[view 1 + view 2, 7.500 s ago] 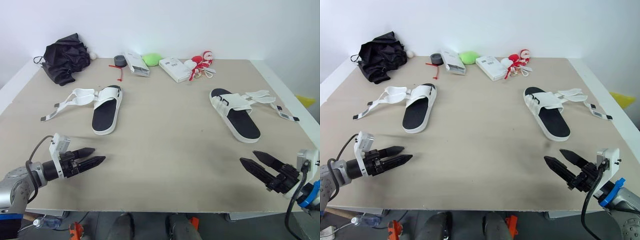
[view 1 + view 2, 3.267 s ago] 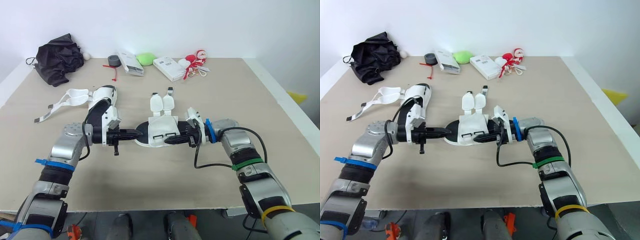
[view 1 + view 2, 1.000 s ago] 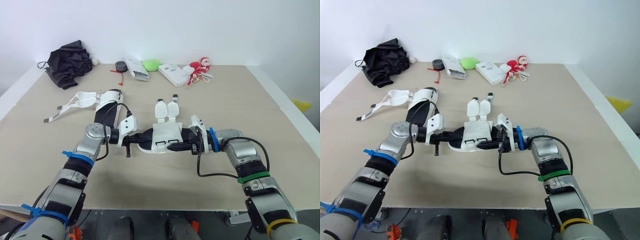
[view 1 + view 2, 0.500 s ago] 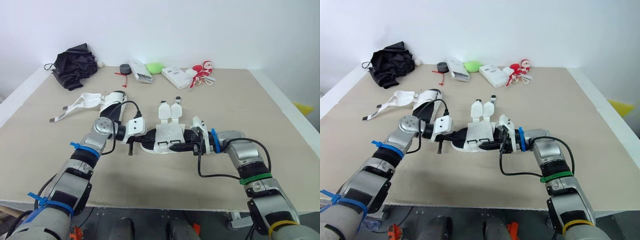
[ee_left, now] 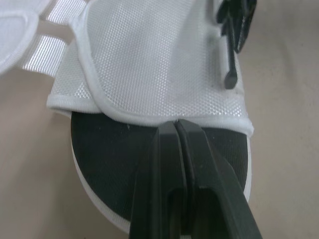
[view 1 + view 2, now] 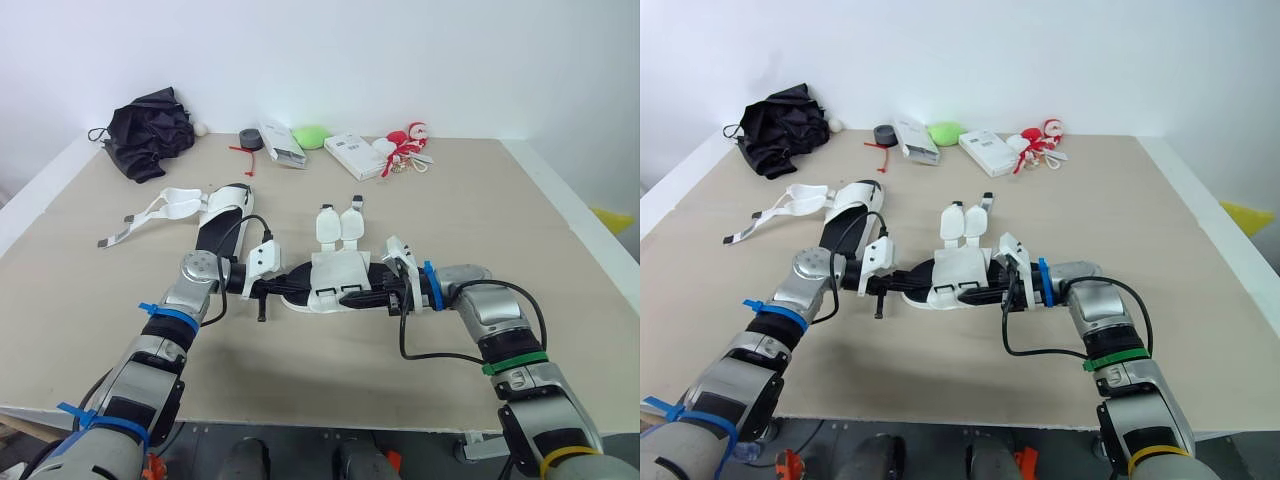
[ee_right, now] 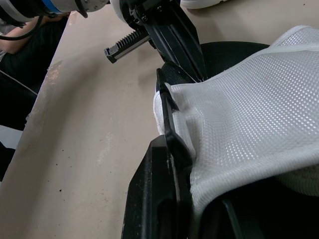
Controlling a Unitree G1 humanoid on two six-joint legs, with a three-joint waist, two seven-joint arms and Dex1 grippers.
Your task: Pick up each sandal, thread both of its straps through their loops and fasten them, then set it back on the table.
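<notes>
- White mesh sandal [image 6: 335, 275] with black footbed, mid table [image 6: 560, 230], both straps [image 6: 340, 222] loose, splayed toward the far edge
- Left gripper [image 5: 177, 124] pressed closed, tips touching the mesh edge; right gripper [image 6: 358, 296] clamped on the mesh opposite
- Second sandal [image 6: 222, 215] just beside the left arm; black cloth [image 6: 150, 125] and boxes [image 6: 352, 152] well apart behind

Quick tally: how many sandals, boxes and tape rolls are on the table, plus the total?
Sandals: 2
Boxes: 2
Tape rolls: 1
Total: 5
</notes>
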